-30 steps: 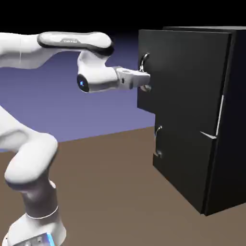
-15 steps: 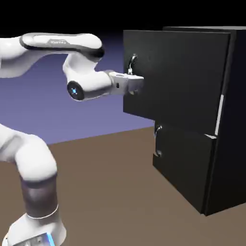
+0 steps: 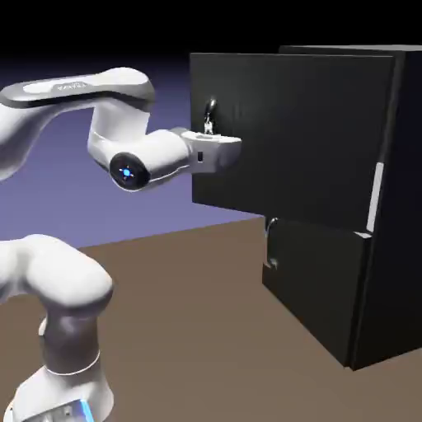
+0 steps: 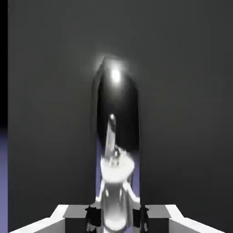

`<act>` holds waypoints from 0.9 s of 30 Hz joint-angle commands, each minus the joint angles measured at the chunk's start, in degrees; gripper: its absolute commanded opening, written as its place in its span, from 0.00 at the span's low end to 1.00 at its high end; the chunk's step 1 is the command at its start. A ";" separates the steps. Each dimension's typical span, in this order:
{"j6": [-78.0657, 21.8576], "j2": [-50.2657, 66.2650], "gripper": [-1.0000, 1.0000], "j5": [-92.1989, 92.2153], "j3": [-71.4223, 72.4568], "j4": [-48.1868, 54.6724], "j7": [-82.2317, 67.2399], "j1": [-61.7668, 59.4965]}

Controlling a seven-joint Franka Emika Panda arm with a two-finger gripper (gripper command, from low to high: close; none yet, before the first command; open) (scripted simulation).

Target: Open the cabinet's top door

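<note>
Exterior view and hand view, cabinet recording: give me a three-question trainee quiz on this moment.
1. True or false: the top door is swung partly out from the cabinet.
2. What is the claw shut on? A) the top door's handle B) the lower door's handle C) nothing
3. Fill in: the lower door is ____.

Key: 1 true; 2 A; 3 closed.

Top door point(image 3: 288, 136) swung out from cabinet point(image 3: 396, 206), above lower door point(image 3: 317, 284), tool point(image 3: 216, 142) at its handle point(image 3: 209, 115)
</note>
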 commanded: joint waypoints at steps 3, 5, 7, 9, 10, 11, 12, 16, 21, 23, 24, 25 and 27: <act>-3.05 -3.04 0.00 -7.49 -2.32 -1.85 5.20 -1.20; -5.99 -5.01 0.00 -12.47 -4.14 -2.91 8.41 -2.66; -9.63 -6.89 0.00 -17.45 -6.36 -3.76 11.27 -4.51; -13.90 -8.57 0.00 -22.44 -9.11 -4.29 13.70 -6.61; -16.24 -9.29 0.00 -24.93 -10.70 -4.40 14.73 -7.70; -18.71 -9.90 0.00 -27.42 -12.43 -4.40 15.63 -8.79; -21.20 -10.38 0.00 -29.82 -14.24 -4.27 16.39 -9.81; -31.17 -10.98 0.00 -38.63 -21.97 -2.52 18.26 -12.90; -43.63 -9.26 0.00 -48.33 -32.15 2.52 19.01 -13.68; -48.61 -8.06 0.00 -51.83 -36.21 5.45 19.07 -12.78; -51.11 -7.41 0.00 -53.49 -38.22 7.11 19.09 -12.06; -53.60 -6.75 0.00 -55.09 -40.21 8.91 19.10 -11.15; -58.58 -5.42 0.00 -58.09 -44.09 12.86 19.16 -8.79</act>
